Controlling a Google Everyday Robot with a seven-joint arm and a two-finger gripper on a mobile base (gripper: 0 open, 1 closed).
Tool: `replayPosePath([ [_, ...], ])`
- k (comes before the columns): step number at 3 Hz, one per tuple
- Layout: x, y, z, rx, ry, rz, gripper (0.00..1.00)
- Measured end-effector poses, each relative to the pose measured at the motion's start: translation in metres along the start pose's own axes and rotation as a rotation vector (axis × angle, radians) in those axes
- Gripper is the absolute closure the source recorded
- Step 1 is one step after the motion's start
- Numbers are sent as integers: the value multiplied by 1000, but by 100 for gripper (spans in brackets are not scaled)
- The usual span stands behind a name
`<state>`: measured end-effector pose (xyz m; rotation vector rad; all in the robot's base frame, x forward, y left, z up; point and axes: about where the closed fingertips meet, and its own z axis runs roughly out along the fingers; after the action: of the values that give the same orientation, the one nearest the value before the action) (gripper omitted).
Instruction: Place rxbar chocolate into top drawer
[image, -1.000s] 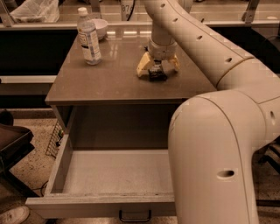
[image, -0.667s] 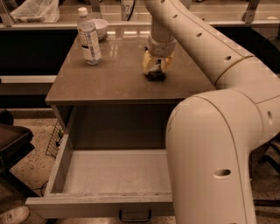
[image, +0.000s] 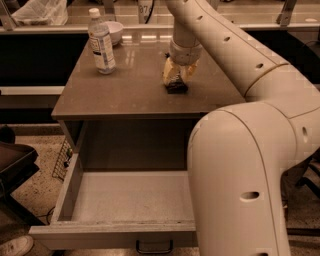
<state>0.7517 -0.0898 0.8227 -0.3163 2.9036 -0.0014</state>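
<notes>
One hand (image: 178, 74), clamped on the rxbar chocolate (image: 176, 86) at the table (image: 125, 92) surface, sits well behind and above the open top drawer (image: 125, 200).

From my station, the gripper (image: 176, 80) at twelve o'clock looks like pale yellow rubber. Under it, the rxbar chocolate (image: 176, 88) has a dark, faintly glossy wrapper. The tabletop (image: 125, 92) is smooth with a soft sheen. At eleven o'clock the bottle (image: 101, 42) is clear plastic. At six o'clock the top drawer (image: 130, 195) has a matt, speckled floor and a dark metal handle (image: 154, 246).
</notes>
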Motion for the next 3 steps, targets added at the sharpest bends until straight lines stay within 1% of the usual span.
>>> replayPosePath([
  [1, 1, -5, -33, 41, -29, 10, 100],
  [2, 18, -19, -85, 73, -83, 42, 100],
  [3, 76, -32, -148, 47, -171, 62, 100],
])
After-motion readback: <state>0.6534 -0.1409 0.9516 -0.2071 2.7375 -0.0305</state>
